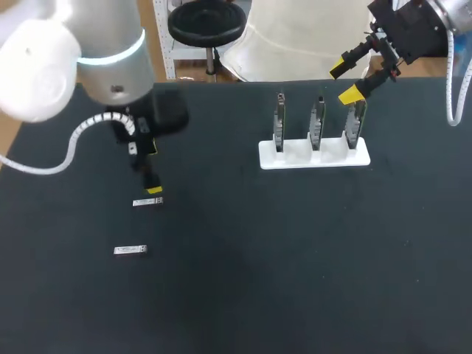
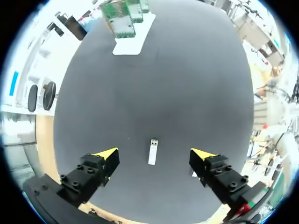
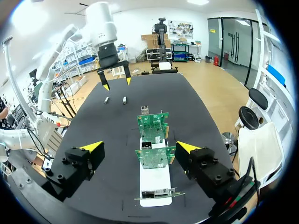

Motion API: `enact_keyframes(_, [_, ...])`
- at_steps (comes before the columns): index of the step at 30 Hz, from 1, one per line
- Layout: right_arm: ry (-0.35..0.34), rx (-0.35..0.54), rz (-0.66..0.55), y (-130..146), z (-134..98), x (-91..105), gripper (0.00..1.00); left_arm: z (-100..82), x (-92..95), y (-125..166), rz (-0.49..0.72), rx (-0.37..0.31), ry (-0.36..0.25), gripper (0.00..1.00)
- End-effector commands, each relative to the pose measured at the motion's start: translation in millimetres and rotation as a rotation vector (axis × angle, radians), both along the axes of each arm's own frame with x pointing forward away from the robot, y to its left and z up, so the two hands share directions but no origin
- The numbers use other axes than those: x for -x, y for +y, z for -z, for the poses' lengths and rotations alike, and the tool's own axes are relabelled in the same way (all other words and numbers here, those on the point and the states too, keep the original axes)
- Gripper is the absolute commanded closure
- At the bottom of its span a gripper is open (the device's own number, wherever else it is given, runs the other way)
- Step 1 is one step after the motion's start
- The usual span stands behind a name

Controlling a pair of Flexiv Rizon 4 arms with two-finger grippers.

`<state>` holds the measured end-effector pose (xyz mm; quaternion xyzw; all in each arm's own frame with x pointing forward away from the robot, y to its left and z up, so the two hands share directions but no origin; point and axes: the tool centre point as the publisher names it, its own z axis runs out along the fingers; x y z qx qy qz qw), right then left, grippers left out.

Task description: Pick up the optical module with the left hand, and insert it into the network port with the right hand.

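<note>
The optical module (image 2: pixel 153 151) lies flat on the black table (image 1: pixel 295 258), at about 9 o'clock on it in the head view. It sits between the spread fingers of the left tool (image 2: pixel 154 155), which hangs released over it, touching nothing. From the head view the same optical module (image 1: pixel 147 201) sits just below the left tool (image 1: pixel 151 171). A second optical module (image 1: pixel 130 250) lies near it toward 7 o'clock, apart from it.

It looks like a slim, silver, metal-cased bar: probably light and stiff, with a smooth shell that could slide or turn on the table if only one finger meets it first. I judge the best hold is across its two long sides near the middle, with the fingers brought square to its length. That leaves one end free for the other tool to take and the plug end clear for insertion. A firm squeeze should do the case no harm, but the connector end is best kept from knocks.

Further out, at about 1 o'clock on the table, a white rack (image 1: pixel 313 157) holds three upright network cards (image 3: pixel 152 122). The small metal cage at a card's upper edge looks to be the network port (image 3: pixel 145 110). The right tool (image 1: pixel 344 82) hangs over the rack's rightmost card, fingers apart and empty. In its own wrist view the right tool (image 3: pixel 139 148) straddles the row of cards without touching them.
</note>
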<state>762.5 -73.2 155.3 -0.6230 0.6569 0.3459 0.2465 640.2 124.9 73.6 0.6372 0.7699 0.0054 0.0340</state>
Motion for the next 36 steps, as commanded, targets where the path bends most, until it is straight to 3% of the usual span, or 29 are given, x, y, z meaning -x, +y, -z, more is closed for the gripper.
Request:
enact_keyframes(1, [-0.003,0.0,0.003,-0.2,0.1,1.5,0.0,17.5,6.2,8.3,-0.006,-0.011,-0.021,0.0])
enact_keyframes(15, [-0.003,0.0,0.003,-0.2,0.1,1.5,0.0,47.6,-8.2,23.7,-0.044,-0.015,0.07,0.0])
enact_keyframes(23, [-0.003,0.0,0.003,-0.2,0.1,1.5,0.0,58.0,2.4,25.0,0.006,-0.021,0.038,0.0])
enact_keyframes(34, [-0.003,0.0,0.003,-0.2,0.1,1.5,0.0,67.9,5.1,30.4,0.0,-0.006,0.047,0.0])
enact_keyframes(36, [-0.003,0.0,0.003,-0.2,0.1,1.5,0.0,70.7,6.0,29.8,0.009,-0.036,0.033,0.0])
